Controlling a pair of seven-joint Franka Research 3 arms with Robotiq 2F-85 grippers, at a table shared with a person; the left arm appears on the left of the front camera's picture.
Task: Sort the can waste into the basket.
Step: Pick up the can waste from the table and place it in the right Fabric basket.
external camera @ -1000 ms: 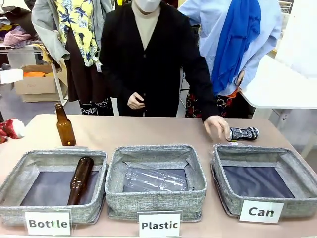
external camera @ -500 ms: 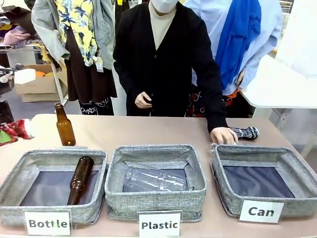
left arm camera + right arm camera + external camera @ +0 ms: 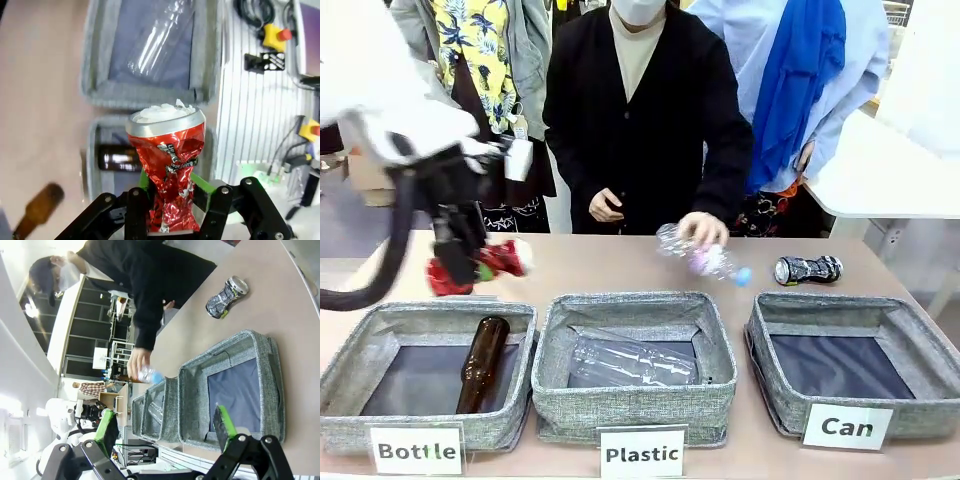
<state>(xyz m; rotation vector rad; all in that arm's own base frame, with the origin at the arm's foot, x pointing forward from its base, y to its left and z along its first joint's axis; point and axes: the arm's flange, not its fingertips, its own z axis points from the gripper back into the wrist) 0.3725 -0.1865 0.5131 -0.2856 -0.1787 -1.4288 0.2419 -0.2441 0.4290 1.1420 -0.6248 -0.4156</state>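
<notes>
left end effector point(image 3: 170, 187) is gripping the red can point(image 3: 167, 145), axis along its fingers; Can basket point(image 3: 775, 405) is sitting far right, nearer the open right end effector point(image 3: 165, 425).

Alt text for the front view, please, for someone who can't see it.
The left tool holds a crushed red can above the table, behind the Bottle basket. Across the table a person's hand holds a clear bottle behind the Plastic basket, and a patterned can lies behind the Can basket.
</notes>
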